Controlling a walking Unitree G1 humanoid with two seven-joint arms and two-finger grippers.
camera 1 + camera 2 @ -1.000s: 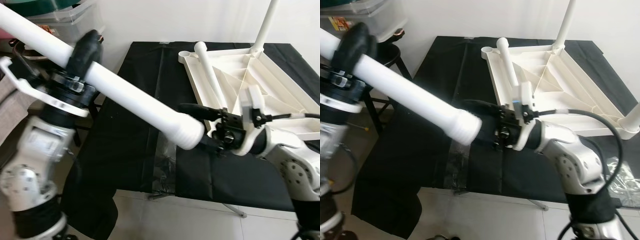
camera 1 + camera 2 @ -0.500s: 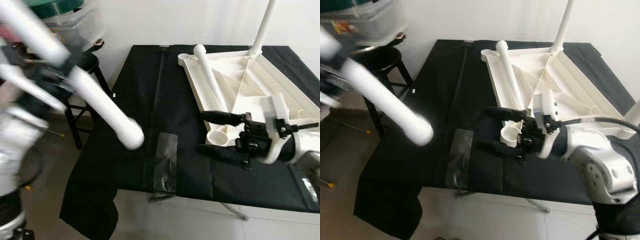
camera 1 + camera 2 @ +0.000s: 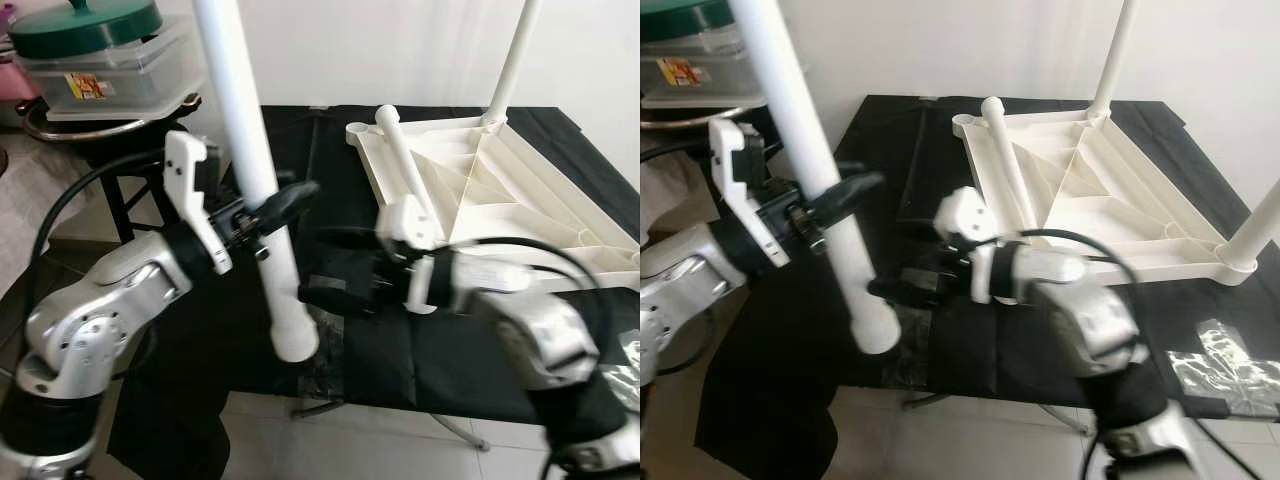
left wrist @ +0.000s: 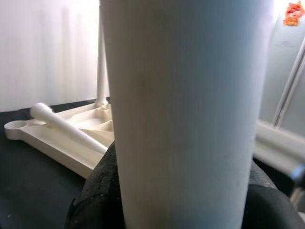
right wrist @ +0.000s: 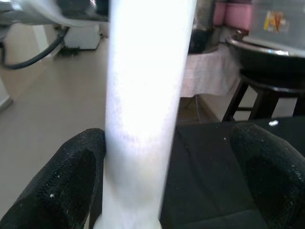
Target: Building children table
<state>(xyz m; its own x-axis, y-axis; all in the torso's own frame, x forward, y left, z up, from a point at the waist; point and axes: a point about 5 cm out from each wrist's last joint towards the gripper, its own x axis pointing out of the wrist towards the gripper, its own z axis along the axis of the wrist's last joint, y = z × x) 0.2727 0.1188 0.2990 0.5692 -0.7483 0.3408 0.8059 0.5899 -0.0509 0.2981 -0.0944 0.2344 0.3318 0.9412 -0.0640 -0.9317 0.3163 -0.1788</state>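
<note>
Table leg, long white plastic tube [image 3: 250,170]: left pincer [image 3: 270,208] clamping it upright; right pincer [image 5: 167,181], fingers apart, reaching at 3 o'clock. Next: seating in upturned white tabletop [image 3: 520,200].

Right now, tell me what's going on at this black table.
The robot is putting together a white plastic children's table. Its left gripper holds a loose table leg nearly upright at the near edge of the black-covered table, fingers shut around the shaft. The right gripper reaches toward the leg's lower part with its fingers open on either side. The upside-down tabletop lies behind, with another leg lying on it.
</note>
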